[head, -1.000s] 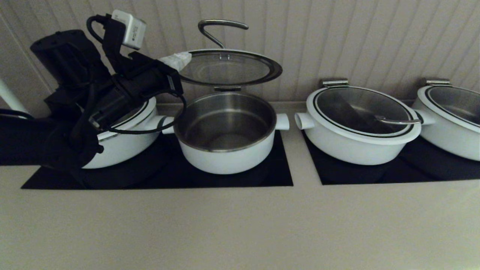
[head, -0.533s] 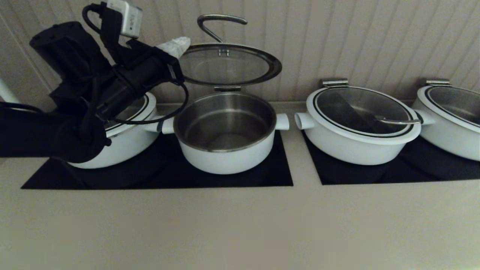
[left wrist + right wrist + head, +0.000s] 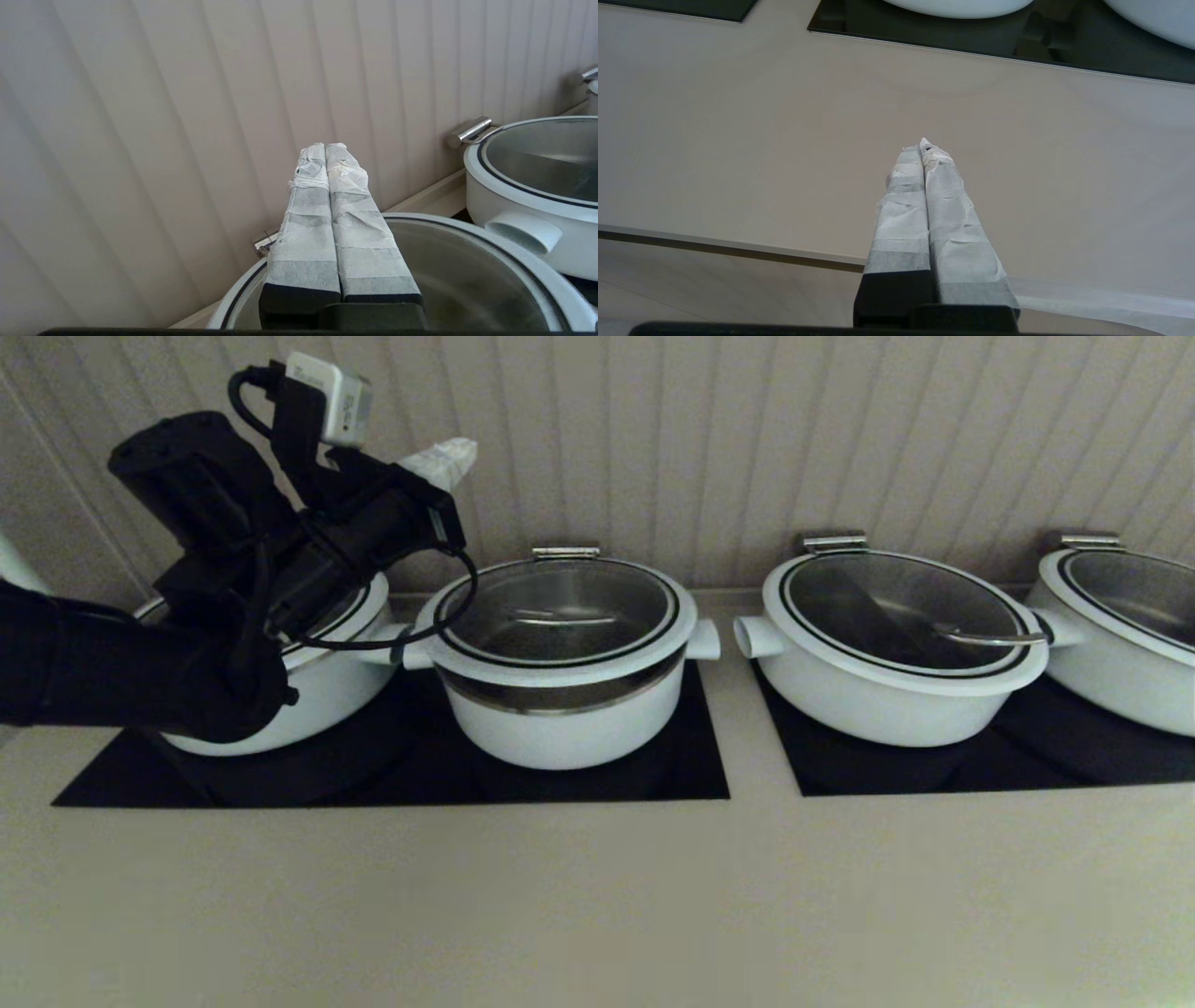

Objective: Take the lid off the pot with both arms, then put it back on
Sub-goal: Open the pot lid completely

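Tape-wrapped fingers of the left tool point(image 3: 446, 462) are pressed together on nothing, raised in the upper left of the head view in front of the ribbed wall, above and to the left of the pot point(image 3: 565, 709); the wrist view shows the same closed pair point(image 3: 327, 163) hanging over the glass lid of that pot. The right tool point(image 3: 923, 149) is likewise closed and empty, low over the bare table point(image 3: 738, 140), out of the head camera's sight. Outward from there, the lid point(image 3: 560, 616) sits tilted on the pot, centre of the frame, its white rim raised at the front and the steel bar handle point(image 3: 560, 616) lying across its middle. I would judge that lid stiff, fairly heavy for its size and breakable, being glass; the polished bar and smooth rim look slippery, so the bar at the centre seems the natural hold, with a second support under the rim to stop it tipping. The pot itself looks solid and unlikely to shift on the black hob panel point(image 3: 691, 775). Two more wide lidded pots point(image 3: 896, 644) stand at the right. A grey-white box point(image 3: 329, 397) on the left wrist carries a small dark mark, too small to read; I can see no other writing.
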